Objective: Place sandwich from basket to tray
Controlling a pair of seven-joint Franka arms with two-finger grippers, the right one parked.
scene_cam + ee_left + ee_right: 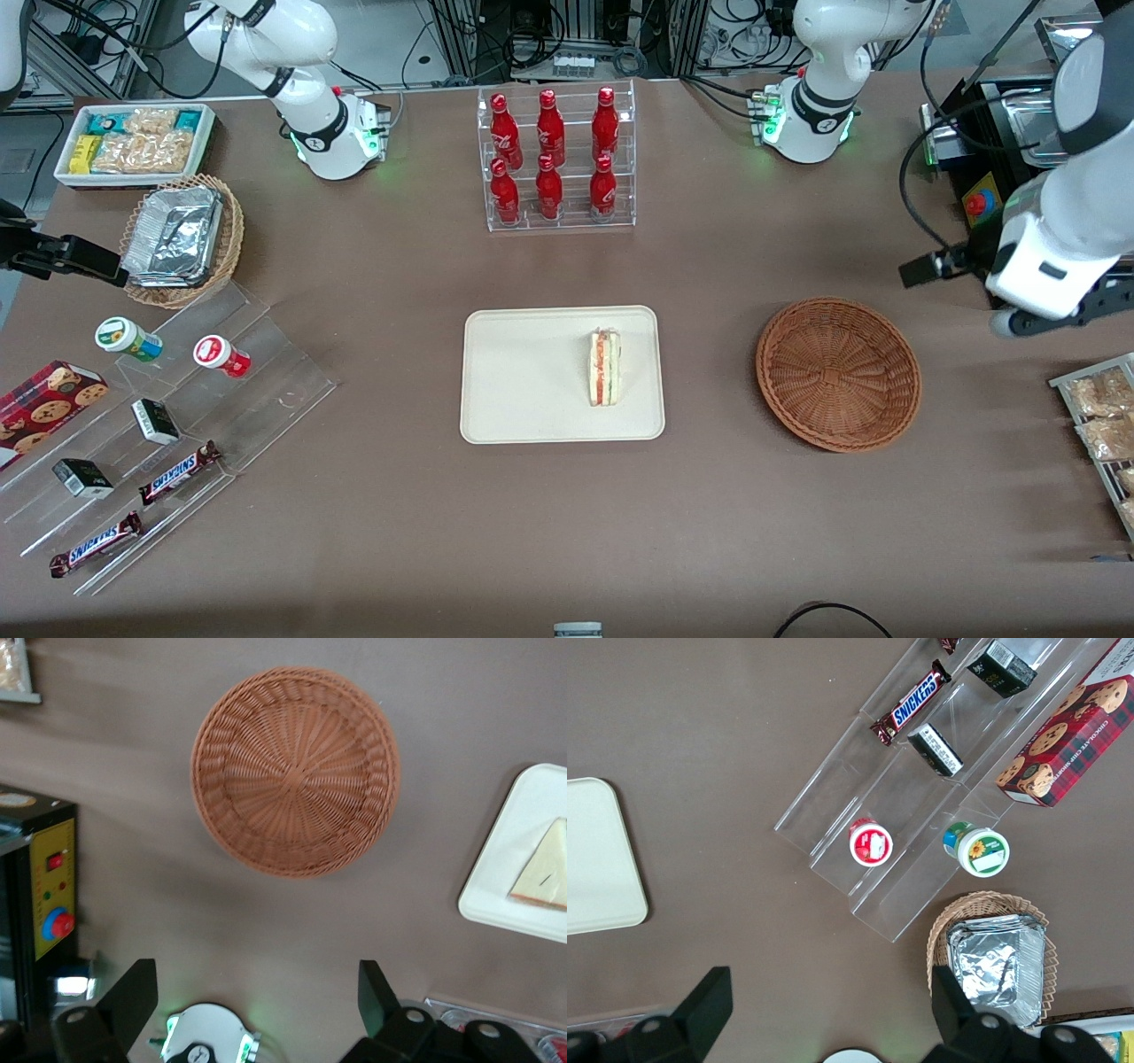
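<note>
From the front, the small triangular sandwich wedge lies on the flat cream rectangular tray. The round reddish-brown wicker basket sits beside it on the brown desk, toward my working end. My jaws hover high above the open desk just beyond the basket.

From my wrist, the jaws are spread wide, gripping nothing, above bare desk near the basket; the sandwich rests on the tray.

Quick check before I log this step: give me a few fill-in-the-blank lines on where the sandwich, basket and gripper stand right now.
1. The sandwich lies on the ____.
2. The basket holds ____.
3. The gripper is ____, holding nothing, raised above the table near the basket at the working arm's end.
4. The rack of red bottles stands ____ from the front camera than the tray.

Missing words: tray; nothing; open; farther
</note>
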